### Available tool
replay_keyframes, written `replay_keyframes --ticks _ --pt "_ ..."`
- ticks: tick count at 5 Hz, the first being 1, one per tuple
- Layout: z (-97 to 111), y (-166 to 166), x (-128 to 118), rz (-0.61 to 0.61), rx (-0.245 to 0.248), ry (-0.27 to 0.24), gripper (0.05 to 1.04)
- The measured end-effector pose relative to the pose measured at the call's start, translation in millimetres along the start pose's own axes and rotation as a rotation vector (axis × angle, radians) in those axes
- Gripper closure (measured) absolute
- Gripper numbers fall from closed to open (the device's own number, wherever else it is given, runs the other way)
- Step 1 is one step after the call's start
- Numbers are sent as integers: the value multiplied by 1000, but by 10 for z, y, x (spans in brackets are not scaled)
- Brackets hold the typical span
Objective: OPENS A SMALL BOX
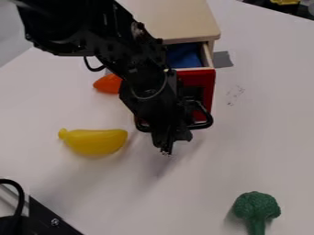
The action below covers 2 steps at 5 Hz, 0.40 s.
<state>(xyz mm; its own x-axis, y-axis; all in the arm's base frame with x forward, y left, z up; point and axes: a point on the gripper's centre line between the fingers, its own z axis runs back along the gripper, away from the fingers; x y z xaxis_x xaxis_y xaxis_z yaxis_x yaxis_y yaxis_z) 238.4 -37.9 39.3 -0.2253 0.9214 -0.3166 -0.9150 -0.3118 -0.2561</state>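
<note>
My gripper (167,142) hangs in front of a small wooden box (182,23) with a red-fronted drawer (205,85), at the middle of the view. The drawer stands partly pulled out, and blue (184,56) shows inside it. A black handle (206,120) on the red front sticks out beside my gripper, which overlaps its left part. Whether the two touch cannot be told. The arm covers the left side of the drawer.
A yellow banana-shaped toy (95,141) lies left of my gripper, with an orange object (109,84) behind it, partly covered by the arm. Green toy broccoli (256,210) is at the lower right. A black metal piece (47,220) occupies the lower left corner.
</note>
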Motion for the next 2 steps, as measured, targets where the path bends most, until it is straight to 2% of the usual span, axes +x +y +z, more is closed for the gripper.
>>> replay_keyframes --ticks 1,2 --pt "-10 109 -70 -102 52 17 544" --pt "73 -15 -177 -124 27 53 213"
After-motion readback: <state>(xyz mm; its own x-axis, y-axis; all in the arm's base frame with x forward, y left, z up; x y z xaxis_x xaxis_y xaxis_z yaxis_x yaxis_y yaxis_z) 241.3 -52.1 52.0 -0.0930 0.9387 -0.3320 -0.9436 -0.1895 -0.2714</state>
